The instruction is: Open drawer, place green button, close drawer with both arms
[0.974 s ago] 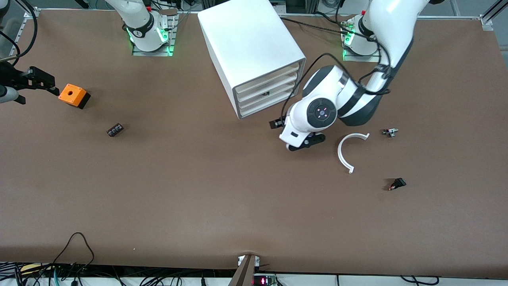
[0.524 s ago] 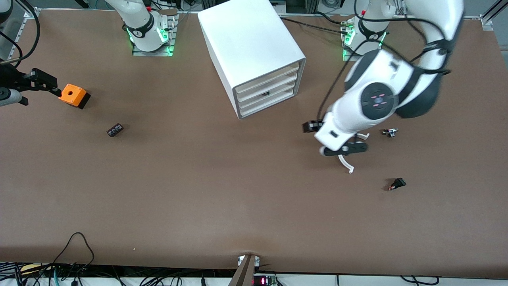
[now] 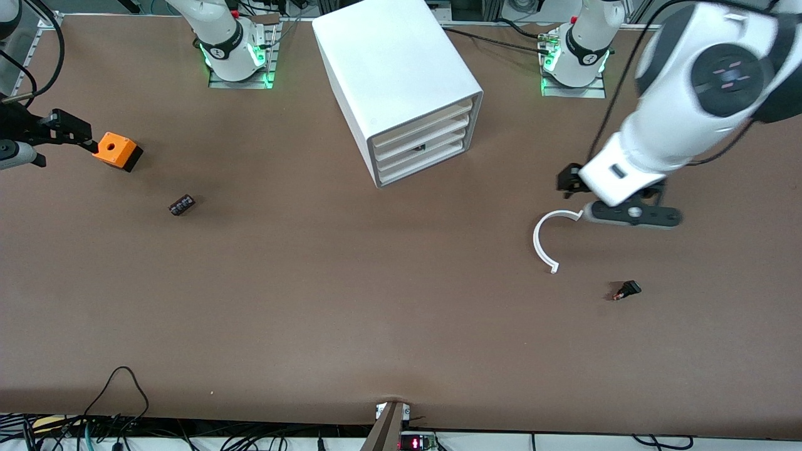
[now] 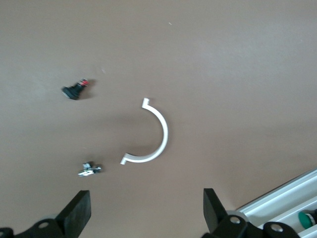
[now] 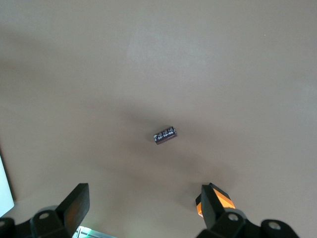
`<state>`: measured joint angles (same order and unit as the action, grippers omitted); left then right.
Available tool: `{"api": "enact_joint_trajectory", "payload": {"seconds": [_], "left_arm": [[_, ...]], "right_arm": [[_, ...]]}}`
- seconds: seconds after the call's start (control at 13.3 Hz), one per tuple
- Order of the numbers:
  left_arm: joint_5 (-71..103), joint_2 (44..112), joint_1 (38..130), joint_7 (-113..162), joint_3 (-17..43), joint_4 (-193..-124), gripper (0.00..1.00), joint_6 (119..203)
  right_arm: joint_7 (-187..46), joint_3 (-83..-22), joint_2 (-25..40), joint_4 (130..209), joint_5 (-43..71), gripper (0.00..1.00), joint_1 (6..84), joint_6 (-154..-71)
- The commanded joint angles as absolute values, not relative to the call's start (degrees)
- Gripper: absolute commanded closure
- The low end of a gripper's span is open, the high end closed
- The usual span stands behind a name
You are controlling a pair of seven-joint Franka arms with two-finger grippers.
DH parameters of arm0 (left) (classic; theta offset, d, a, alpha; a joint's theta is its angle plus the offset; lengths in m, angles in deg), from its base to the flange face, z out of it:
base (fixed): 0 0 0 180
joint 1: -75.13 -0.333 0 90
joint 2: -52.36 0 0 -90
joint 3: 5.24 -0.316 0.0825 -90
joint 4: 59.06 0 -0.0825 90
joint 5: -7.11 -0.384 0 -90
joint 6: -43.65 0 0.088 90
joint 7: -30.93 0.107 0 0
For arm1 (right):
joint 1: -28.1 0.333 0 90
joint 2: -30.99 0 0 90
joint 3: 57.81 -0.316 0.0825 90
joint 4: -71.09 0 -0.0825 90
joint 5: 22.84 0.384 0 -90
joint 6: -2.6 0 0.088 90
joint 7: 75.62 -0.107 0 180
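My left gripper hangs in the air with its fingers spread wide and nothing between them. It is over the table toward the left arm's end, just beside one end of a white curved strip that lies flat on the brown surface. In the left wrist view I see a small metal part near the strip and a small black-and-red switch well apart from it. At the edge of that same view a green cap shows: the button lies inside the cabinet, in one of the lower trays. In the front view a dark spot shows in the drawer, which sits pushed in like the others.

My right gripper waits at the right arm's end, also spread and holding nothing, just beside the orange box. A small dark component lies alone on the table below it, nearer the front camera than the box.
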<state>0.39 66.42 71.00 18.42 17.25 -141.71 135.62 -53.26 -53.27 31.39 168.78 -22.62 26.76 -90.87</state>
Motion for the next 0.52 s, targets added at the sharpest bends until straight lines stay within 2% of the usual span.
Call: {"api": "enact_joint_trajectory", "payload": {"seconds": [0.0,0.15,0.45], "left_arm": [[8.8,57.8,73.9,26.2,6.9,-150.1,0.0,140.5],[9.5,54.1,78.7,31.6,0.1,-154.0,0.0,145.0],[8.4,51.1,79.2,33.6,-2.5,-157.9,0.0,145.1]], "right_arm": [[-53.3,-53.5,31.7,169.2,-22.2,0.0,26.5,-91.2],[-53.3,-53.5,31.7,169.1,-22.2,0.0,26.5,-91.2],[-53.0,-53.5,31.7,169.0,-22.3,0.0,26.5,-91.2]]}}
